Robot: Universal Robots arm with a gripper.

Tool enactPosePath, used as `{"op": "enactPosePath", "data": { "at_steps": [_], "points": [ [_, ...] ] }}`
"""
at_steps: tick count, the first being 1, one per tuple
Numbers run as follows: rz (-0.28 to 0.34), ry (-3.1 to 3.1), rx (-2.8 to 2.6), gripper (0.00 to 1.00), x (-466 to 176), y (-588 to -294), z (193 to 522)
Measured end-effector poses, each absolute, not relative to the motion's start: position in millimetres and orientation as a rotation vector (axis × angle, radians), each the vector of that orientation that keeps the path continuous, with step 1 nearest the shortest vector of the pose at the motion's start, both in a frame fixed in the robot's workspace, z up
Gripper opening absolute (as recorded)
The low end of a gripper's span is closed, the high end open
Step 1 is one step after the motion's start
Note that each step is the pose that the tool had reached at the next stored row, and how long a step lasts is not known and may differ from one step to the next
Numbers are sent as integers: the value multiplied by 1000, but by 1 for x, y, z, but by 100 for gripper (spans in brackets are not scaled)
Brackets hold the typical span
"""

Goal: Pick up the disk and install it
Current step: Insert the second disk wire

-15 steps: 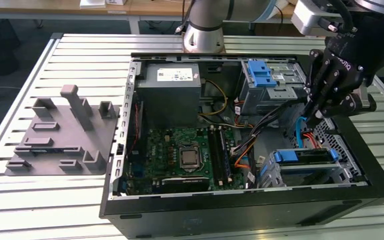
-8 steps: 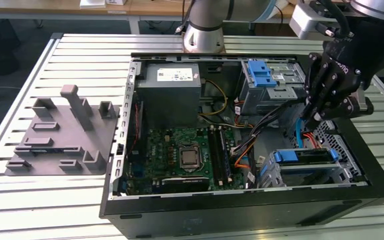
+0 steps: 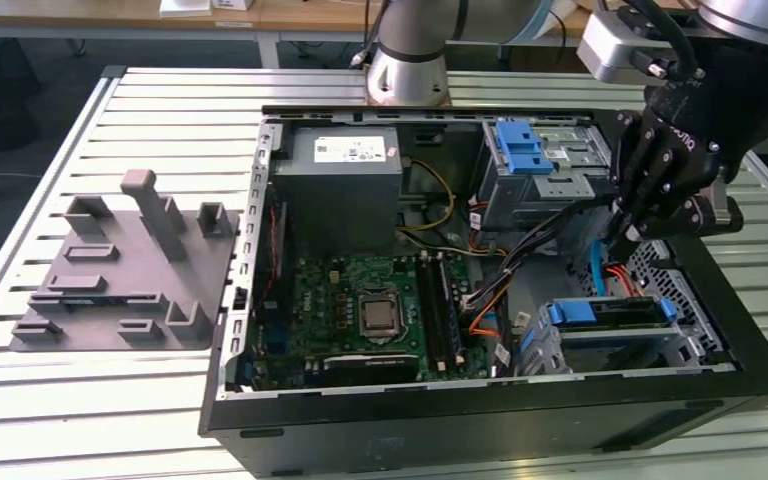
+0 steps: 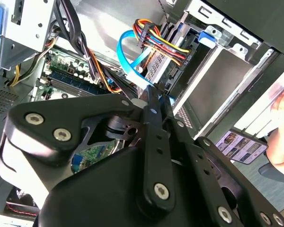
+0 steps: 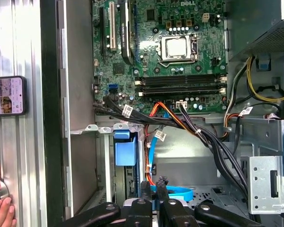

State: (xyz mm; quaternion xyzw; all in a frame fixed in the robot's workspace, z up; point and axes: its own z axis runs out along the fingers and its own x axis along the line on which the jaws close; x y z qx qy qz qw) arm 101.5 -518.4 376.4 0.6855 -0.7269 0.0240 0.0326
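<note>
The disk (image 3: 607,312), with its blue carrier frame, lies in the lower drive bay at the front corner of the open computer case, on the exterior view's right. In the first wrist view the blue end of the disk (image 5: 125,151) shows inside the bay. My gripper (image 3: 628,238) hangs just above and behind that bay, inside the case. Its fingers are shut in both wrist views, with the gripper (image 4: 154,90) (image 5: 154,187) tips right beside a blue data cable (image 4: 128,56) and nothing clearly between them.
The case holds a motherboard (image 3: 371,310), a grey power supply (image 3: 344,190) and an upper drive cage with a blue latch (image 3: 524,150). Cable bundles (image 5: 199,132) cross near the bay. A grey fixture (image 3: 117,270) sits on the slatted table. A phone (image 5: 7,96) and a person's hand (image 5: 0,208) lie beside the case.
</note>
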Motion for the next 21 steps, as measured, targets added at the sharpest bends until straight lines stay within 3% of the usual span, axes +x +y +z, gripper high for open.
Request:
{"op": "enactPosePath", "data": {
  "at_steps": [4,9,21],
  "points": [
    [67,-2240,2113,16,102,-519,376],
    [-10,-2275,2147,16,102,-521,376],
    [-9,-2274,2146,16,102,-529,367]
  ]
}}
